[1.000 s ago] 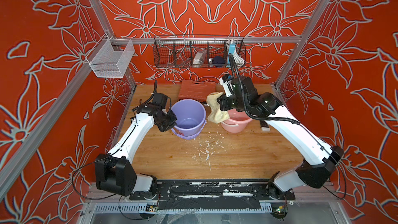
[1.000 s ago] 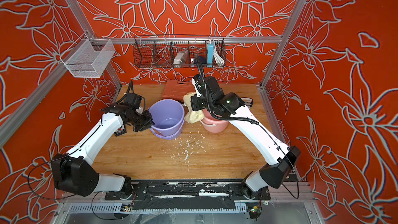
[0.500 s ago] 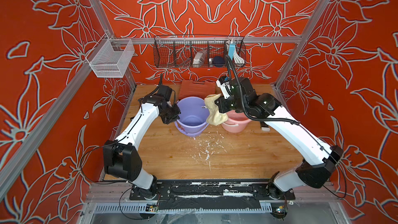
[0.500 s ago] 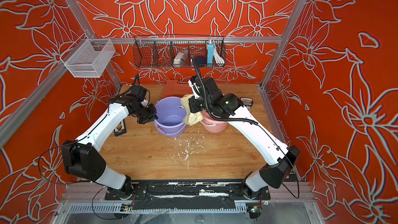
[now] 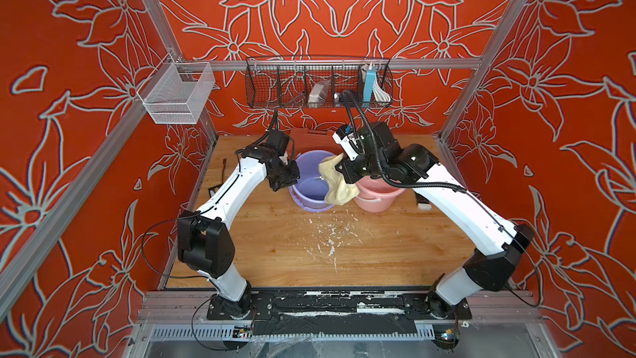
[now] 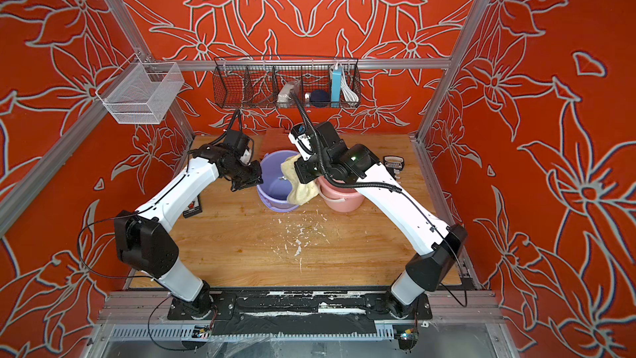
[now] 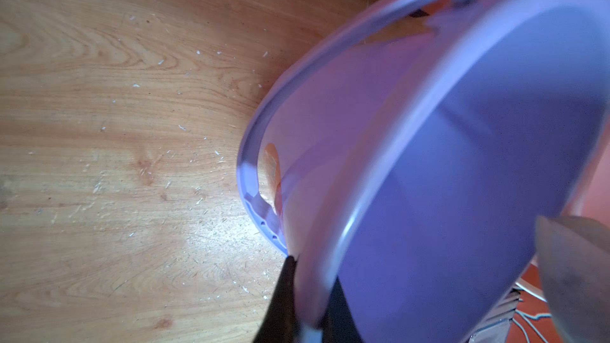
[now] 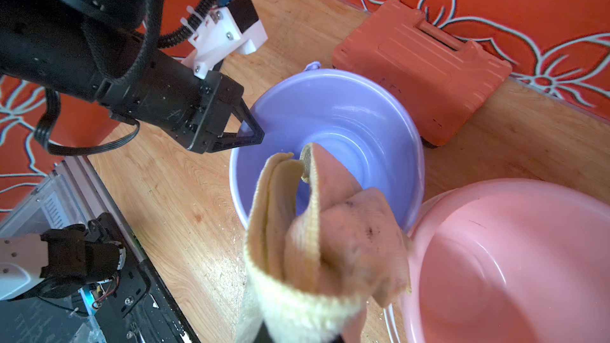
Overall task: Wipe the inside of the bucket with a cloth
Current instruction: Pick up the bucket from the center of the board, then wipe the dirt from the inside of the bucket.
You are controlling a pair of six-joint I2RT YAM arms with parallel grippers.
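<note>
The left fingers (image 7: 280, 292) are closed on the rim of the purple bucket (image 8: 346, 117). The right fingers (image 8: 264, 337) grip the cloth (image 8: 317, 242), which hangs above this bucket's edge, on the side next to the pink bucket (image 8: 495, 259).

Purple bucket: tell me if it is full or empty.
Empty. The right wrist view shows the purple bucket's bare floor and walls, with no water or objects inside; the cloth hangs above its rim.
</note>
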